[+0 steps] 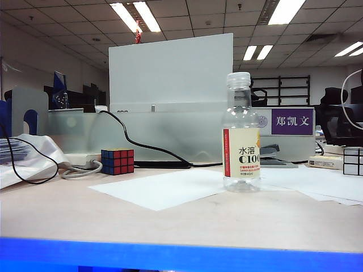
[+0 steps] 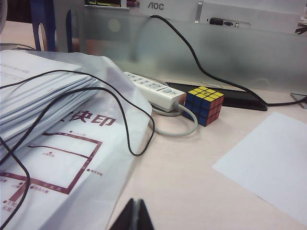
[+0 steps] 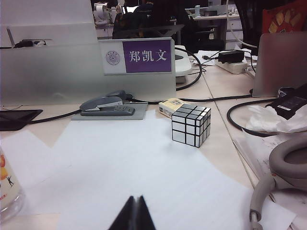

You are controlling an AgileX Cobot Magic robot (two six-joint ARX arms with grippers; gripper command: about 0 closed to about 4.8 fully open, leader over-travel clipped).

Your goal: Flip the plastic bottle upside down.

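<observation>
**Bottle upright, both grippers pressed together**

The left gripper [image 2: 135,214] is pressed together above the desk, near a Rubik's cube [image 2: 204,105]. The plastic bottle [image 1: 241,133] stands upright on white paper [image 1: 164,187]. The right gripper [image 3: 135,212] is also pressed together, holding nothing.

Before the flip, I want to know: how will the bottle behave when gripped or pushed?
The bottle looks empty and clear, so probably light. It stands tall on a narrow base, so a push high up may tip it. Thin plastic may dent under a tight squeeze; the smooth wall could slip.
</observation>
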